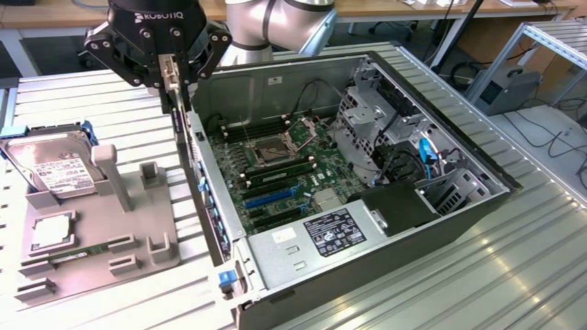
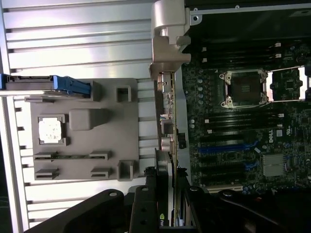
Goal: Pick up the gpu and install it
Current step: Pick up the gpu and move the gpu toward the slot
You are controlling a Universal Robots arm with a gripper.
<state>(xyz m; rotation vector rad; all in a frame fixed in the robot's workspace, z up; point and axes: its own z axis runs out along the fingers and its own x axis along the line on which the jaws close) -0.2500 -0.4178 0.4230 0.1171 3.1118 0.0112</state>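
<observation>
From where I stand, the arm's black gripper (image 1: 170, 81) hangs above the side wall of the open black computer case (image 1: 431, 234). Its fingers (image 2: 145, 206) are pressed in from both sides on the gpu (image 1: 169, 69), a thin card with a pale silvery bracket. The card is held on edge between them and is not seated in any slot. Below the fingers, on the case side, lies the green motherboard (image 1: 293, 172) with its blue expansion slot (image 1: 271, 196) and bare square processor socket (image 1: 279, 147). On the other side of the fingers, out on the ribbed metal table (image 1: 92, 96), sits a grey moulded holder (image 1: 137, 220). It carries a silver hard drive with a white label (image 1: 51, 168), a square silver processor chip (image 1: 51, 232) and a narrow green memory stick (image 1: 81, 251).
</observation>
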